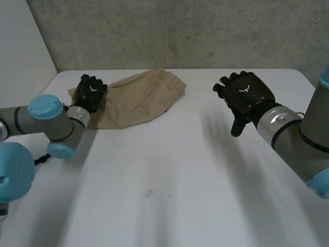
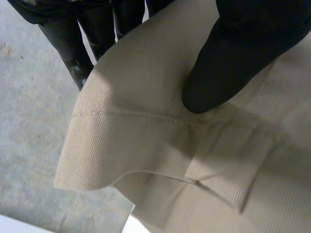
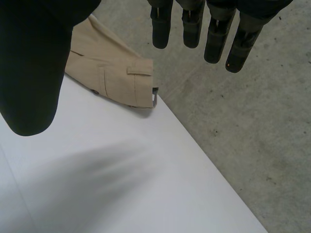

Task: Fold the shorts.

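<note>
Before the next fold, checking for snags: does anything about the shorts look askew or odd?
The shorts lie rumpled and slanted near the far edge of the table, not spread flat. The left hand pinches their end; the right hand hovers open, apart. No damage shows.

There was one pair of tan shorts [image 1: 144, 98], one white table [image 1: 169, 180], two robot arms [image 1: 51, 121], and two black hands: left hand [image 1: 91, 91], right hand [image 1: 247, 92].

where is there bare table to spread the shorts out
The white table is bare across its near half between the two arms, and in the gap between the shorts and the open right hand. Crowded: the far left corner, where the left hand pinches the shorts' edge.
</note>
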